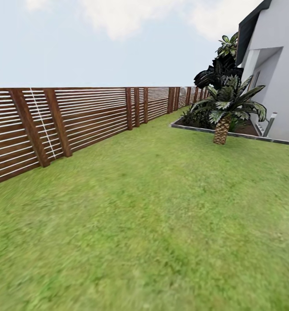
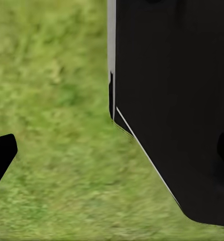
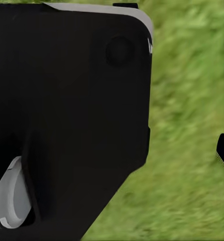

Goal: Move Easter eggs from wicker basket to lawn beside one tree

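1. The flat lawn of short green grass [image 1: 161, 207] fills the ground ahead, running from the near foreground to a brown slatted wooden fence [image 1: 84, 116] along its left side
2. The same blurred green grass [image 2: 57, 100] lies beneath both wrist cameras [image 3: 187, 125]

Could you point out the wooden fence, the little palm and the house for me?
Fence [image 1: 92, 116]: head view, on the brown slats left of the lawn.
Palm [image 1: 221, 129]: head view, on its short brown trunk.
House [image 1: 287, 90]: head view, on the white wall at the right.
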Controlling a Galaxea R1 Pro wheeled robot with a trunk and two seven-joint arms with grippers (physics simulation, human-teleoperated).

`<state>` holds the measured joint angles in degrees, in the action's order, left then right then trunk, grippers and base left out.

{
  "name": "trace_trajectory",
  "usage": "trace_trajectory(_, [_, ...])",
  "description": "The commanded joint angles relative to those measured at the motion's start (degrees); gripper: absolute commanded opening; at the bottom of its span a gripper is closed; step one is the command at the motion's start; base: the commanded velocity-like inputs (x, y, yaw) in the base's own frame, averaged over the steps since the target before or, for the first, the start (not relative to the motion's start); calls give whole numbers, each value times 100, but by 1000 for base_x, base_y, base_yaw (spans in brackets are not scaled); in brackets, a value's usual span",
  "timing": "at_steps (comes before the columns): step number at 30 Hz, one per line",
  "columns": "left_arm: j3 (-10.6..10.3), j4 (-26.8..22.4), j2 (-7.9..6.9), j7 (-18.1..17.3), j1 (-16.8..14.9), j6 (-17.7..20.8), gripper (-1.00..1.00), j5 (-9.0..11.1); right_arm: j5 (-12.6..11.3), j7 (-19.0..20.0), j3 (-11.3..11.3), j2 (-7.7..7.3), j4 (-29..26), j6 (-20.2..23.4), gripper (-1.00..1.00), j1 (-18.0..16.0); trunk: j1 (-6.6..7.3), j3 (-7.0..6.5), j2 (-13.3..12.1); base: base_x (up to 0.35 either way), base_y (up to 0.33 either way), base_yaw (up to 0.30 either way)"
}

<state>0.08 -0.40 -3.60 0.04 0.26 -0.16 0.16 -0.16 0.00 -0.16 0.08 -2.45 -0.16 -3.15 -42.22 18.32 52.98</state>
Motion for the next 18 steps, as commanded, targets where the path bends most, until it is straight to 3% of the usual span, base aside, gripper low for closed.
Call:
trace_trajectory(1, [0, -4, -2, -1, 0, -2, 100, 2, -2, 0, -2, 1, -1, -2, 100, -2, 19, -14, -38, 325, 0, 0])
trace_trajectory(18, [0, -4, -1, 3, 0, -2, 100, 1, -2, 0, -2, 1, -1, -2, 100, -2, 392, -319, -720, 325, 0, 0])
